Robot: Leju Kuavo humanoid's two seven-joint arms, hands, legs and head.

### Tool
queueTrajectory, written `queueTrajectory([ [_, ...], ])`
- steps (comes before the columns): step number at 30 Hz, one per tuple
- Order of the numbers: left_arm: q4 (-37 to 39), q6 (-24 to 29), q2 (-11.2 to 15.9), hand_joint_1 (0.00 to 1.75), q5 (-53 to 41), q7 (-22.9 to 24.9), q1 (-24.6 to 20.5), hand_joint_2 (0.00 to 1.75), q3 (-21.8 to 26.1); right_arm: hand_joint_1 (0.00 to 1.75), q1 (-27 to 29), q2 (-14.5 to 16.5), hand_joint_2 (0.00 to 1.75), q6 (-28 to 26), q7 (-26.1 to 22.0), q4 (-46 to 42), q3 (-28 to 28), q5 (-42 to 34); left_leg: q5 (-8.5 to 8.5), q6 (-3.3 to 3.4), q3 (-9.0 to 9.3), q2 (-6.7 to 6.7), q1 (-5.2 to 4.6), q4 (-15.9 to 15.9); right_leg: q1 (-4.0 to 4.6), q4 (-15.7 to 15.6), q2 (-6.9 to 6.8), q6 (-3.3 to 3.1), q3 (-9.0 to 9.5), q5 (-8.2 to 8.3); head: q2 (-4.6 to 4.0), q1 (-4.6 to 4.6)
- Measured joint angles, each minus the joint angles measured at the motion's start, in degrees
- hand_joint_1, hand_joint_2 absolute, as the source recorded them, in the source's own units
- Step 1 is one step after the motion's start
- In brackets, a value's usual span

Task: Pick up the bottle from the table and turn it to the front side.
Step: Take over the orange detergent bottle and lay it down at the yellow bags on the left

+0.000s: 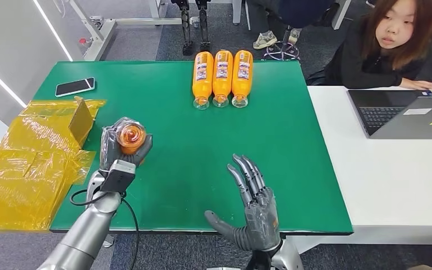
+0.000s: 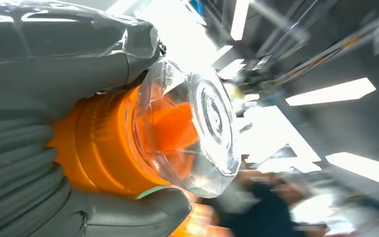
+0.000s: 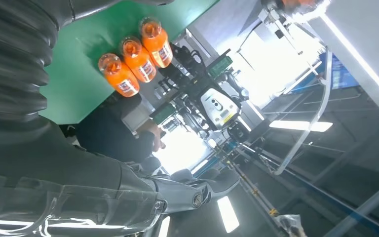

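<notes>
The left hand (image 1: 119, 147) was wrapped round an orange plastic drink bottle (image 1: 130, 135), lifted above the near-left part of the green table mat (image 1: 180, 163). Thumb and fingers closed on the body, and the clear domed end pointed up toward the head camera. In the left wrist view that clear end (image 2: 197, 133) stood out past the grey thumb (image 2: 69, 69), so the bottle's long axis ran roughly along the line of sight, tipped steeply rather than lying flat. Judging from this, the turn to the front side would be made by the left wrist and arm, with the bottle kept in the same grasp; which way the label faced could not be told.

The right hand (image 1: 253, 205) hung empty, fingers spread, over the near middle of the mat, well apart from the held bottle. Three more orange bottles (image 1: 223, 77) lay side by side at the far edge. A black phone (image 1: 75, 86) and yellow plastic bags (image 1: 28, 163) lay to the left.
</notes>
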Motion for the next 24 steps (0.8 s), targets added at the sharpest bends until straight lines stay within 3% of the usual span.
queueTrajectory([
  [5, 9.37, 0.32, 4.38, 1.75, -15.16, 12.59, -4.69, 1.75, -0.22, 0.0, -0.64, -1.14, 1.75, -2.79, -1.24, 2.38, 0.0, -4.07, 0.0, 0.0, 0.02, 0.01, 0.0, 0.0, -0.01, 0.01, 0.0, 0.0, 0.01, 0.0, 0.0, 0.01],
  [11, 15.49, -2.22, 8.71, 1.75, -30.4, 26.13, -8.11, 1.75, -3.28, 0.0, -0.87, -2.45, 1.75, -3.45, -2.35, 4.73, -0.02, -6.69, 0.01, -0.01, 0.04, 0.08, 0.0, 0.0, 0.0, 0.02, 0.07, -0.02, -0.02, 0.01, 0.0, 0.01],
  [15, 17.99, -4.35, 11.34, 1.75, -36.07, 30.1, -9.62, 1.75, -4.94, 0.0, -0.8, -3.1, 1.75, -3.48, -2.87, 5.49, -0.13, -7.55, 0.01, -0.02, 0.02, 0.12, 0.01, 0.0, 0.01, 0.03, 0.11, -0.03, -0.07, 0.02, 0.0, 0.01],
  [22, 21.04, -8.01, 14.37, 1.75, -38.88, 33.04, -10.89, 1.75, -5.94, 0.0, -0.28, -3.7, 1.75, -3.5, -3.06, 5.8, -0.55, -7.52, 0.0, -0.02, -0.04, 0.15, 0.0, 0.0, 0.01, 0.03, 0.13, -0.03, -0.13, 0.01, 0.0, 0.01],
  [24, 21.8, -9.23, 14.92, 1.61, -39.26, 33.76, -10.89, 1.75, -5.95, 0.0, -0.18, -3.85, 1.75, -3.51, -3.05, 5.77, -0.62, -7.56, 0.0, -0.02, -0.05, 0.15, 0.0, 0.0, 0.01, 0.03, 0.14, -0.03, -0.14, 0.01, 0.0, 0.01],
])
